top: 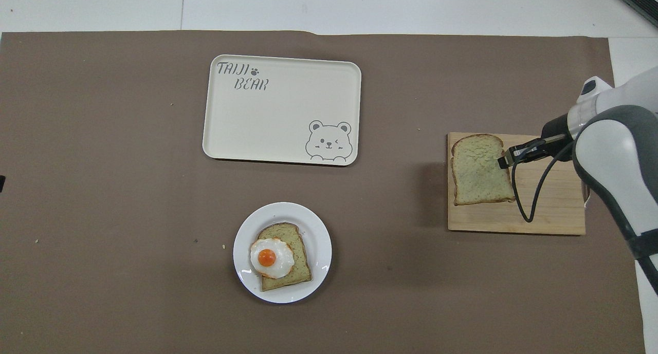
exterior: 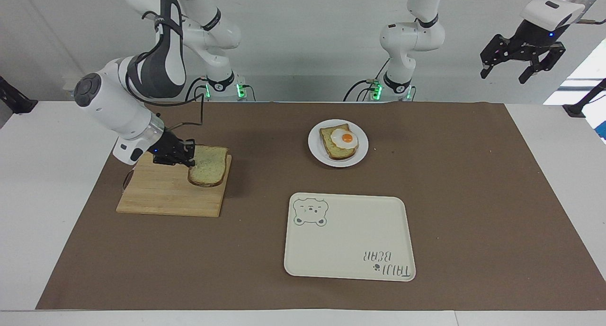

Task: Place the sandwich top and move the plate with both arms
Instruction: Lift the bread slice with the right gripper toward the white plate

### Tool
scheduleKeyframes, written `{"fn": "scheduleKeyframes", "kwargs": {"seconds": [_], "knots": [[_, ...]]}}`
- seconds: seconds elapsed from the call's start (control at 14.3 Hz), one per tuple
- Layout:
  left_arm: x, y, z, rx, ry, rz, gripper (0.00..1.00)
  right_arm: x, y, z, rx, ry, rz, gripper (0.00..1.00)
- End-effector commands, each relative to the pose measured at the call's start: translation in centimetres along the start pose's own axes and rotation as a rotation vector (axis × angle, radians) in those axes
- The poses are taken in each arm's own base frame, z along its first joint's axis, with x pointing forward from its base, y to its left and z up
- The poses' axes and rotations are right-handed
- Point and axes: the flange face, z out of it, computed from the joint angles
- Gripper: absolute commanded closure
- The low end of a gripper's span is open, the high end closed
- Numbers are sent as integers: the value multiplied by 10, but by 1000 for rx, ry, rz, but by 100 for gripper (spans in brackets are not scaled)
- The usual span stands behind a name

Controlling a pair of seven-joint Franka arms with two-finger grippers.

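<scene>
The sandwich top [exterior: 207, 171] is in the air, lifted a little above the wooden cutting board [exterior: 161, 193] at the right arm's end of the table. It hangs over the edge of the board that faces the middle of the table. The slice is nearly flat, a bit tilted, with its rounded end pointing away from the robots. The right gripper [exterior: 188, 158] holds it by one side edge, so the whole slice sticks out from the fingertips toward the middle of the table. In the overhead view the right gripper [top: 503, 161] pinches the crust on the side toward the arm, and its fingers are closed tight on the bread. A black cable hangs down from the wrist over the board.

The plate [exterior: 316, 148] stands on the brown mat, well apart from the board, near the robots at the middle of the table. On it lies a bread slice with a fried egg [exterior: 344, 139] on top. The cream tray [exterior: 348, 241] with the bear drawing lies farther from the robots than the plate.

The left gripper [exterior: 506, 74] waits high in the air above the left arm's end of the table, with its fingers spread wide and nothing between them.
</scene>
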Motion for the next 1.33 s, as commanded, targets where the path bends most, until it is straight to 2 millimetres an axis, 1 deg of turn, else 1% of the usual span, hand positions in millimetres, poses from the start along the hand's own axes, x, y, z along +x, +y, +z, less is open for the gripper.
{"fn": "scheduleKeyframes", "kwargs": {"seconds": [0.0,0.21,0.35,0.42,0.49,0.63,0.77,0.84,0.91,1.12,1.19,1.26], "knots": [[-7,3,1,-12,-3,-9,0,-1,-30,4,63,-23,25,100],[-7,3,1,-13,-2,-9,0,7,-82,22,64,-50,66,100],[-7,3,1,-13,-2,-11,0,5,-114,34,60,-62,88,100],[-8,2,1,-12,-3,-11,0,8,-138,42,57,-54,86,100],[-8,2,1,-12,-3,-11,0,9,-158,50,51,-55,94,100],[-8,3,2,-13,-7,-11,0,12,-210,73,38,-43,116,100],[-8,3,2,-14,-5,-9,0,9,-252,97,30,-29,125,100],[-8,3,1,-12,-6,-11,0,6,-266,109,27,-24,138,100],[-8,3,1,-14,-5,-11,0,4,-276,117,25,-19,138,100],[-8,3,2,-14,-7,-11,0,-3,-300,136,21,-48,132,100],[-8,3,2,-13,-7,-9,0,-6,-311,143,19,-54,127,100],[-8,3,1,-14,-5,-11,0,-8,-317,152,17,-53,120,100]]}}
